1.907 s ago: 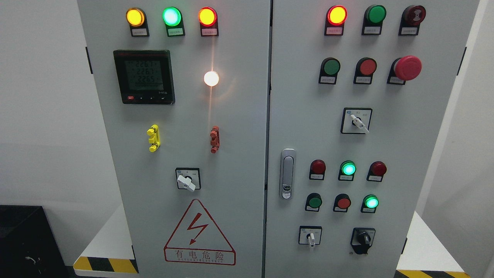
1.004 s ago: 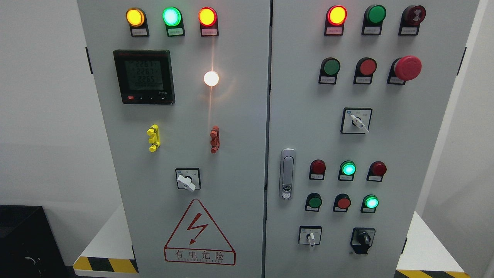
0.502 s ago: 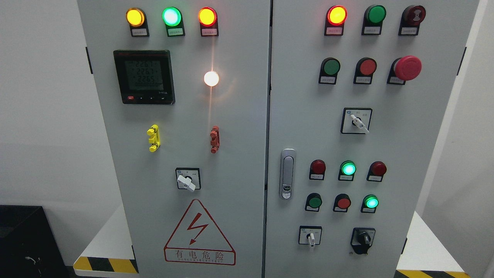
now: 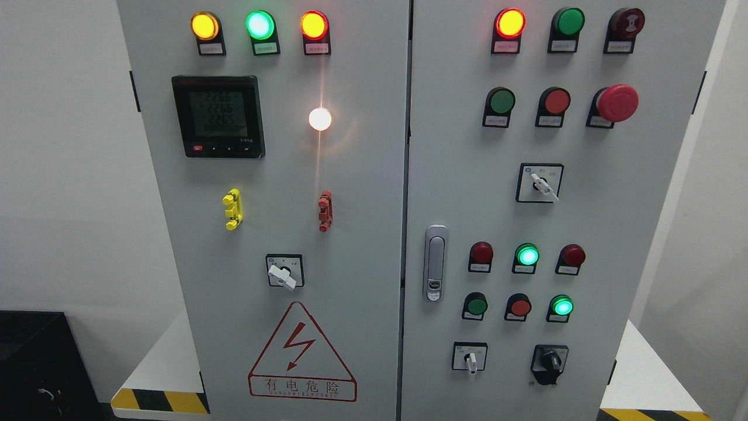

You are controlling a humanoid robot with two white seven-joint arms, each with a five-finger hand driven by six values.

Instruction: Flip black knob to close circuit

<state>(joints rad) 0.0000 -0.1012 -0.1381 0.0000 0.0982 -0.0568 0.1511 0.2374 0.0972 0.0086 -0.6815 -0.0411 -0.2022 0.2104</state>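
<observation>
Black knob (image 4: 550,362) sits at the lower right of the right cabinet door (image 4: 584,222), beside a white-handled switch (image 4: 470,358). Neither hand is in view, so the fingers' state cannot be told. A good approach pinches the knob's ridge squarely, clear of the switch.

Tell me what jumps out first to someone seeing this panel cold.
The glaring white lamp on the left door, streaking light down the panel. Then the red mushroom button at upper right and the red lightning warning triangle at lower left. The black knob, lower right, is easily missed.
</observation>
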